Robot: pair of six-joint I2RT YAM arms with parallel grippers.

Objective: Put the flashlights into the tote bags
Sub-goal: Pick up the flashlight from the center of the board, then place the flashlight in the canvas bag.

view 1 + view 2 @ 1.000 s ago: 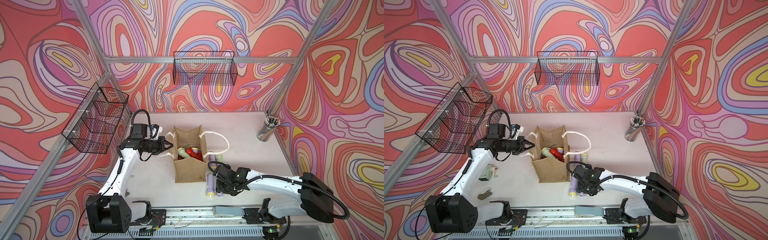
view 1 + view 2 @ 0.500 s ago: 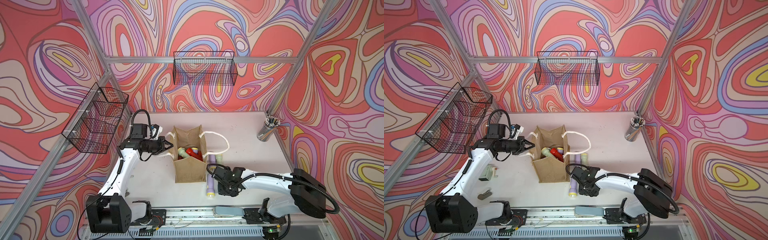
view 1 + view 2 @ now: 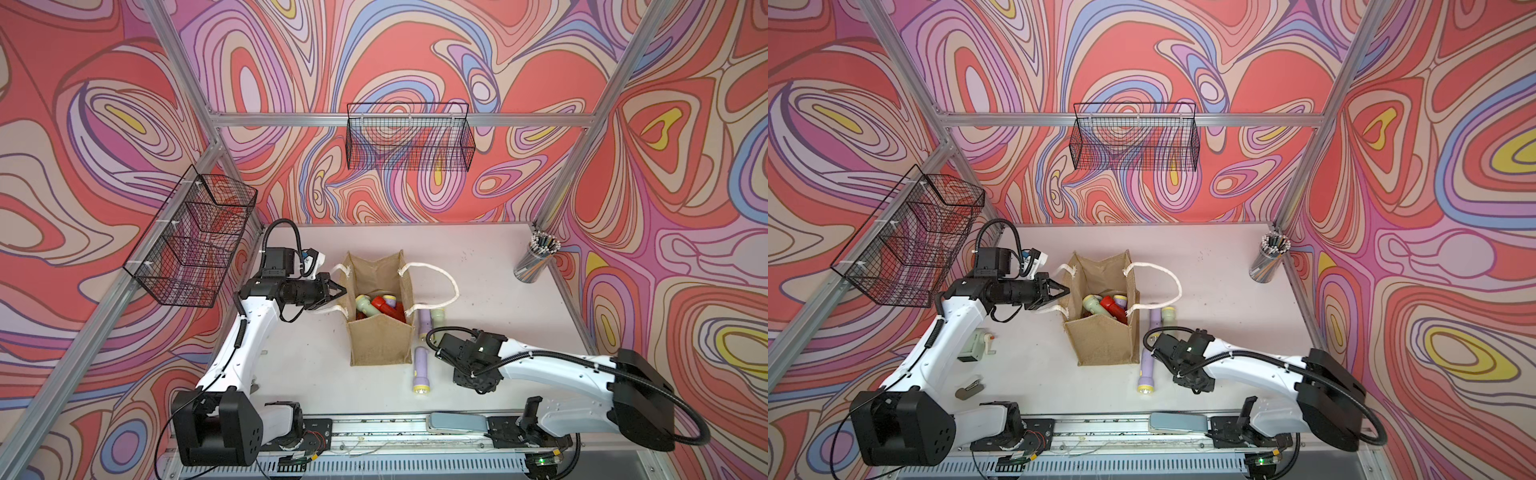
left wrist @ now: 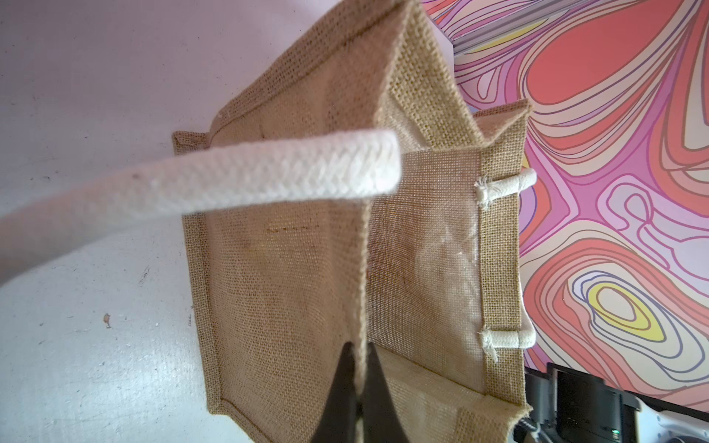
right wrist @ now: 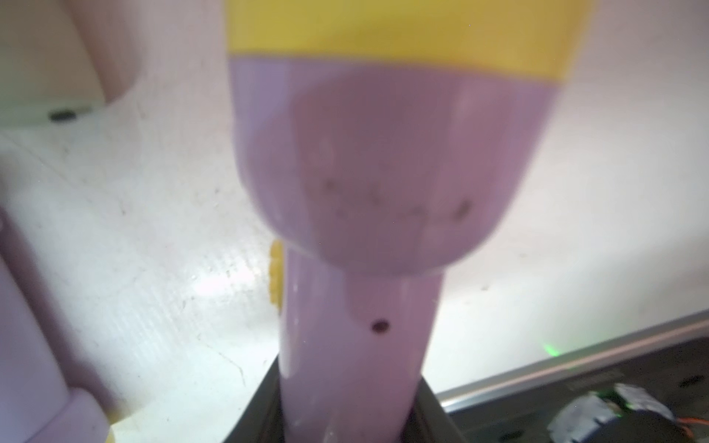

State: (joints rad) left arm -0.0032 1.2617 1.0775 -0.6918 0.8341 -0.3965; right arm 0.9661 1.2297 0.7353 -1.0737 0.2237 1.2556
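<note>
The tan tote bag [image 3: 380, 338] stands mid-table with white rope handles [image 3: 442, 276]. My left gripper [image 3: 341, 288] [image 4: 360, 368] is shut on the bag's left wall [image 4: 284, 268] at the rim. Pale green [image 3: 365, 306], red [image 3: 383, 304] and lilac flashlights lie inside. My right gripper [image 3: 471, 376] [image 5: 351, 383] is shut on a lilac flashlight with a yellow head [image 5: 383, 172]; the top views hide it under the wrist. Another lilac flashlight [image 3: 419, 368] lies by the bag's front right corner. A lilac one [image 3: 424, 324] and a pale green one [image 3: 437, 318] lie along its right side.
A cup of pencils [image 3: 534, 262] stands at the back right corner. Black wire baskets hang on the back wall [image 3: 409, 137] and left wall [image 3: 195, 241]. A small grey-green device [image 3: 973, 347] and a clip [image 3: 969, 388] lie beside the left arm.
The right jaws have closed on one of the two lilac flashlights that lay side by side, and the wrist has shifted slightly right. The left arm has not moved.
</note>
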